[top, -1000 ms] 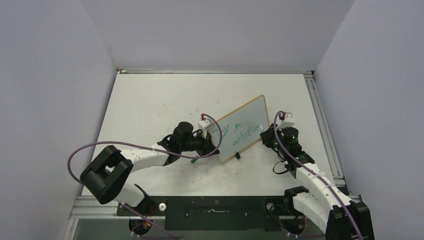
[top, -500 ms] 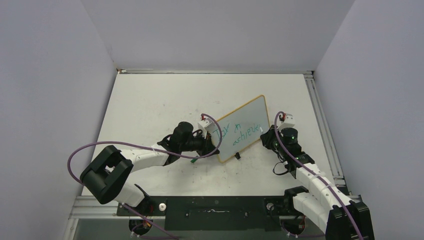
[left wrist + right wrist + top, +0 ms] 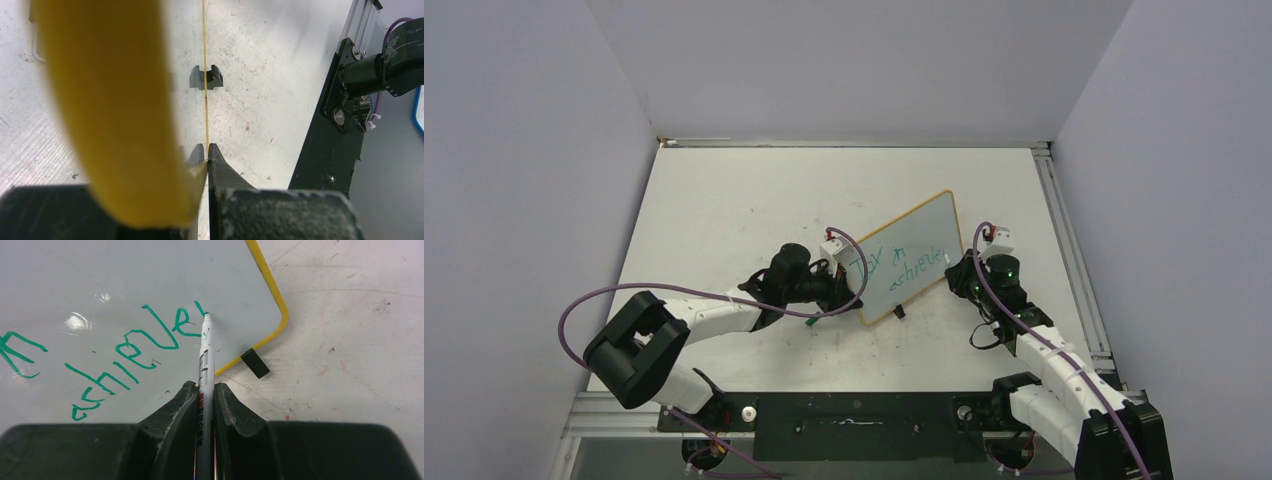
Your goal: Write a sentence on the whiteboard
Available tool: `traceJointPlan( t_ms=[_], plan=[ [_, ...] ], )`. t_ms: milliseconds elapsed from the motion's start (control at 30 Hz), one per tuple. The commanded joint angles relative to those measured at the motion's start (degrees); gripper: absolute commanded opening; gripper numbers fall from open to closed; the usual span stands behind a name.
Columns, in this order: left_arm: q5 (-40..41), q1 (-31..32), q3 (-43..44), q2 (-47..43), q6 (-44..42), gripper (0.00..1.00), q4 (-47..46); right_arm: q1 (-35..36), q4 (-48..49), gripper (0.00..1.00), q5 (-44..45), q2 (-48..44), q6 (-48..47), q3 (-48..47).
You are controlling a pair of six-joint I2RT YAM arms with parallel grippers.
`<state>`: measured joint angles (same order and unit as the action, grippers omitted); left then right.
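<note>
The whiteboard [image 3: 914, 240] stands tilted at mid-table on small black feet [image 3: 255, 363], its rim yellow. My left gripper [image 3: 856, 292] is shut on its left edge; in the left wrist view the rim [image 3: 205, 75] runs edge-on between the left gripper's [image 3: 206, 149] tips. My right gripper [image 3: 205, 387] is shut on a white marker [image 3: 205, 360], whose tip touches the board [image 3: 125, 285] just after the last green letters. The sentence [image 3: 125, 347] is in teal-green, two slanted lines [image 3: 902, 262] reading roughly "Joy in achieve".
An aluminium rail [image 3: 1069, 250] runs along the table's right side. A black base plate [image 3: 854, 420] spans the near edge. Grey walls close in left, right and behind. Purple cables [image 3: 674, 292] loop from both arms.
</note>
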<state>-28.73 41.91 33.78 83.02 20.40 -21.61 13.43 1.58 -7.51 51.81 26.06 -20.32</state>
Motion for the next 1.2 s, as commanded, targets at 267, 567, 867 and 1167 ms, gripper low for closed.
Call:
traceJointPlan(
  t_ms=[267,567,867,1167],
  plan=[
    [-2.60,0.35,0.66,-1.90,0.60,0.00,0.96,-0.34,3.09,0.05,2.10,-0.90,-1.24,-3.53],
    [-2.56,0.35,0.67,-1.89,0.54,0.00,1.00,-0.34,4.15,0.05,1.74,0.84,-1.61,-2.81],
    [-2.65,0.44,0.85,-1.57,0.60,0.00,0.78,-0.25,4.76,0.05,0.18,0.34,-1.84,-2.89],
    [-2.60,0.37,1.02,-1.80,0.60,0.00,1.13,-0.26,5.19,0.05,2.23,1.91,-1.60,-2.89]
  ],
)
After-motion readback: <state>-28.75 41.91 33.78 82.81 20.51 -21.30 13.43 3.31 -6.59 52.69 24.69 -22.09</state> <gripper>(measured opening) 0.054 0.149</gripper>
